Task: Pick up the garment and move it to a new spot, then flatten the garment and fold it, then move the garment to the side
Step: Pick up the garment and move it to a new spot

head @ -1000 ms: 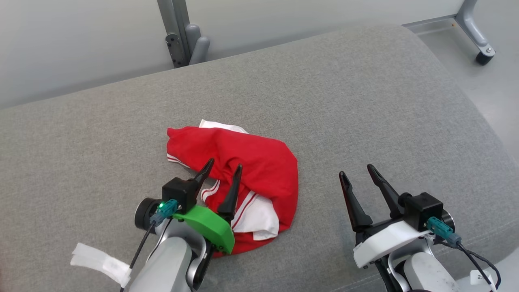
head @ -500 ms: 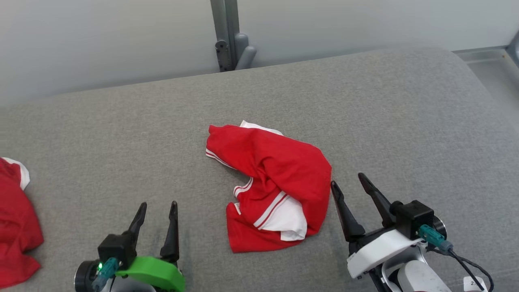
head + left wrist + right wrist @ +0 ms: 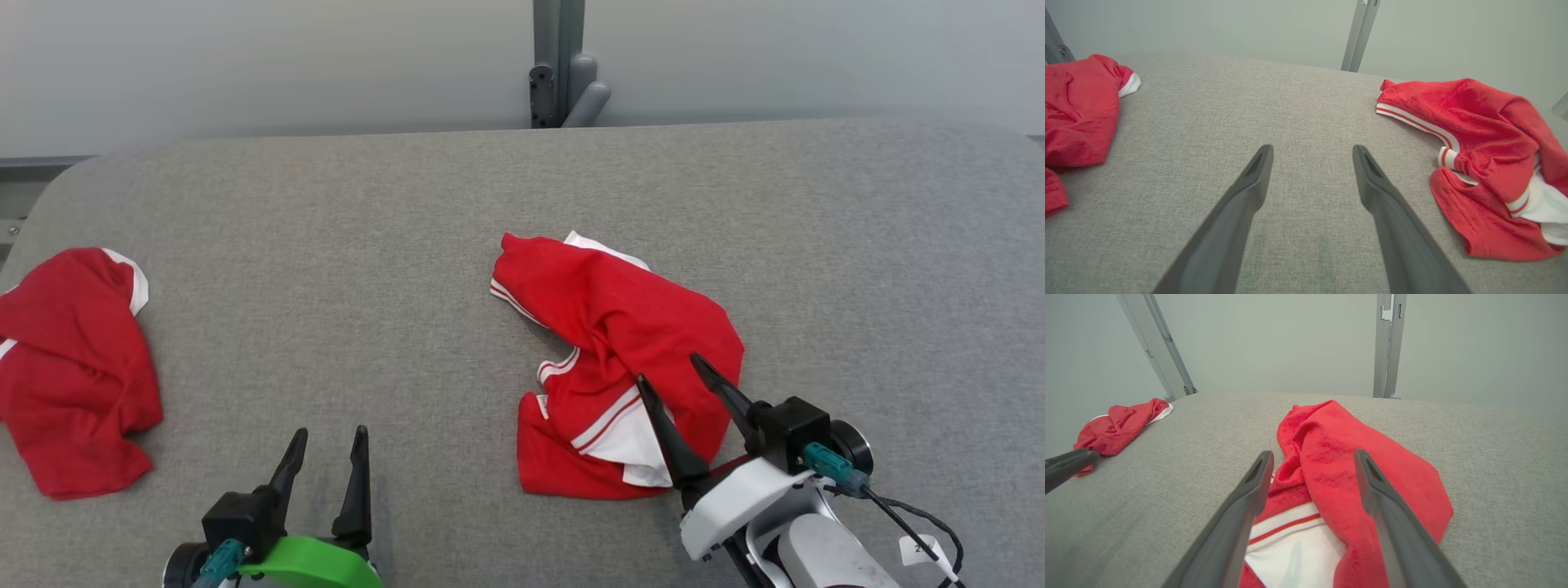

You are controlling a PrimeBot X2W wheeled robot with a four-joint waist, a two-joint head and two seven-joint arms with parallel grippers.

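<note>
A crumpled red garment [image 3: 620, 327] with white trim and a white panel lies in a heap near the middle of the grey padded surface [image 3: 326, 245]. My right gripper [image 3: 668, 367] hangs open over its near right part, and its fingers straddle a red fold [image 3: 1339, 457] without touching it. My left gripper [image 3: 331, 431] is open above bare grey fabric, well to the left of that garment [image 3: 1486, 122]. Nothing sits between its fingers [image 3: 1312, 148]. The right gripper [image 3: 1313, 452] holds nothing.
A second crumpled red garment [image 3: 73, 367] lies at the surface's left end, also in the left wrist view [image 3: 1073, 110] and the right wrist view [image 3: 1118, 424]. A grey metal post [image 3: 559, 65] stands behind the far edge. The surface's corners are rounded.
The head camera has swung left, bringing the second garment into view. My left gripper has left the middle garment for bare fabric to its left. My right gripper now hangs over that garment.
</note>
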